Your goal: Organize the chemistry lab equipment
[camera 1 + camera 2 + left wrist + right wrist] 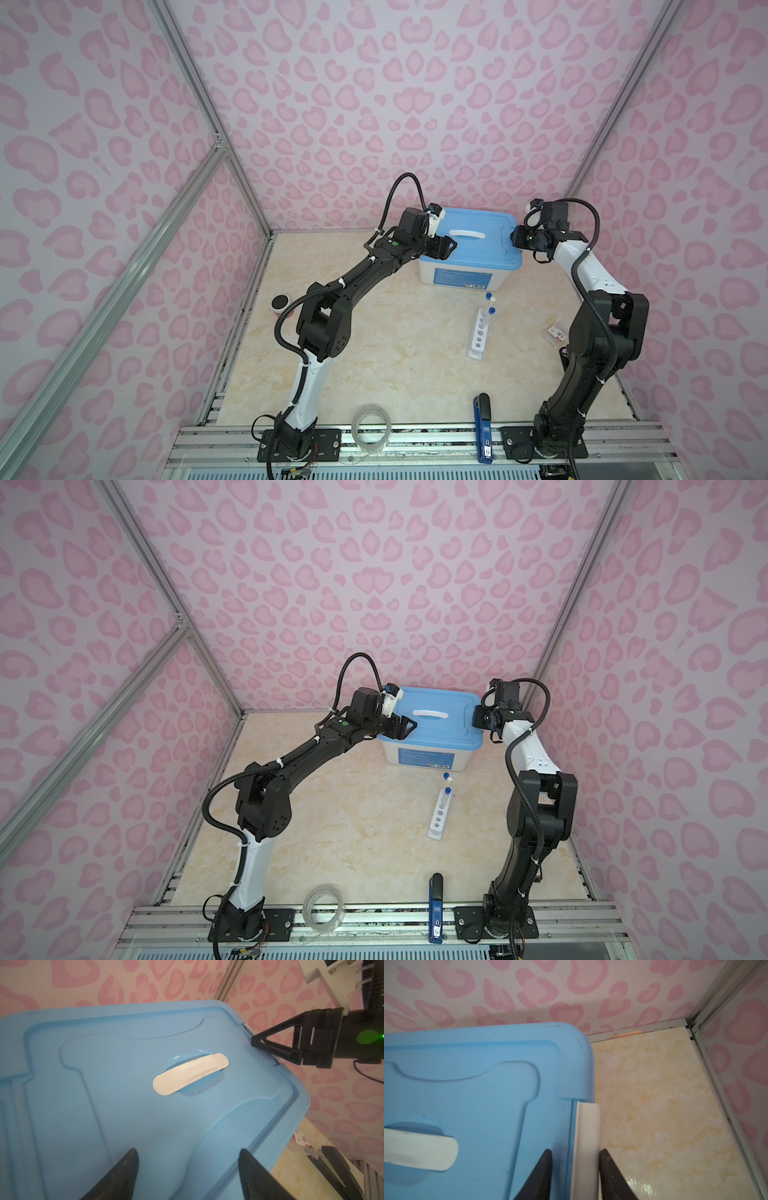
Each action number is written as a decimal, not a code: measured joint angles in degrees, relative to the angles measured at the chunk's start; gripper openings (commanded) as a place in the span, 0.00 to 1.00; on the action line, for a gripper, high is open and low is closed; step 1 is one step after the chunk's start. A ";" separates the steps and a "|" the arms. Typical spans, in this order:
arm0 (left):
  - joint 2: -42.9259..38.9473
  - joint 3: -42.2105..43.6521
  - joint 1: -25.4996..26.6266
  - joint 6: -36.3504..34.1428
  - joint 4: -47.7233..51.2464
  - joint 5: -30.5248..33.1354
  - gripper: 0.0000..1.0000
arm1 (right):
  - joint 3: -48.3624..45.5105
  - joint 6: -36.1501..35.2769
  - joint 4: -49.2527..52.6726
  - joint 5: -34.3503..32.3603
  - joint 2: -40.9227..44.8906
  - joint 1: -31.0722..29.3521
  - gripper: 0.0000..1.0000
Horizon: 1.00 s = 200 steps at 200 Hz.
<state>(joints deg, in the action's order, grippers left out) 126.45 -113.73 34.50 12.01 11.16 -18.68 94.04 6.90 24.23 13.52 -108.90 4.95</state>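
"Reaching for the white plastic tub with the pale blue lid [478, 249] before touching any glassware: why would both arms do that?"

"My guess is that the lid must come off so the equipment can go inside. The right gripper [574, 1157] straddles the white clip latch [588, 1126] at the lid's end, with one finger over the blue plastic and one outside the clip. The jaws are narrow, but a gap shows on the lid side, so I wouldn't call it clamped."

"And the left gripper [188, 1167]?"

"Spread wide and holding nothing. It's poised over the opposite end of the lid, short of the white oval handle [191, 1073]. It looks placed to work that end's catch or to steady the tub."

"How are the arms set?"

"In both top views each arm rises from the front rail, bends at the elbow and stretches toward the back wall. The forearms converge on the tub from either side."

"Where is the equipment?"

"On the marbled tabletop [374, 332], in front of the tub and well apart from both grippers. The long white rack with round holes [478, 338] carries one thin clear blue-capped tube [487, 320] at the end nearest the tub. A blue cap and a white cap [491, 297] show between rack and tub, probably more tubes, though I can't tell"
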 measured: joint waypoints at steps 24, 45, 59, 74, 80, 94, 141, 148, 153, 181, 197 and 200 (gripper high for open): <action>0.00 0.00 0.00 0.00 0.00 0.00 0.78 | 0.31 0.00 0.33 -0.46 -0.09 -0.17 0.35; 0.00 0.00 0.00 0.00 0.00 -0.04 0.78 | 0.46 -0.20 0.52 -1.09 -0.11 -0.37 0.34; 0.00 0.00 0.00 -0.02 0.00 -0.20 0.78 | 0.48 -0.22 0.52 -1.31 -0.11 -0.46 0.34; 0.00 0.00 -0.04 0.00 -0.02 -0.26 0.78 | 0.48 -0.28 0.52 -1.49 -0.11 -0.46 0.33; 0.00 0.00 -0.04 -0.02 -0.02 -0.35 0.78 | 0.48 -0.37 0.50 -1.40 -0.11 -0.46 0.33; 0.00 0.00 -0.07 0.00 -0.02 -0.37 0.78 | 0.50 -0.44 0.50 -1.51 -0.11 -0.57 0.33; 0.00 0.00 -0.09 0.00 -0.02 -0.42 0.78 | 0.63 -0.48 0.72 -1.70 -0.11 -0.61 0.32; 0.00 0.00 -0.09 0.00 -0.02 -0.42 0.78 | 0.68 -0.48 0.76 -1.75 -0.11 -0.61 0.32; 0.00 0.00 -0.09 0.00 -0.02 -0.42 0.78 | 0.68 -0.48 0.79 -1.77 -0.11 -0.61 0.32; 0.00 0.00 -0.15 0.00 -0.02 -0.46 0.78 | 1.01 -0.57 1.36 -1.92 -0.11 -0.68 0.32; 0.00 0.00 -0.22 0.00 -0.02 -0.63 0.78 | 1.25 -0.59 1.70 -1.92 -0.11 -0.72 0.32; 0.00 0.00 -0.22 0.00 -0.02 -0.63 0.78 | 1.31 -0.59 1.84 -1.92 -0.11 -0.72 0.32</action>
<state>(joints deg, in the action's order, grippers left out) 126.45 -113.73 34.28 12.01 11.14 -19.31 95.35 6.31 26.06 11.60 -109.01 4.23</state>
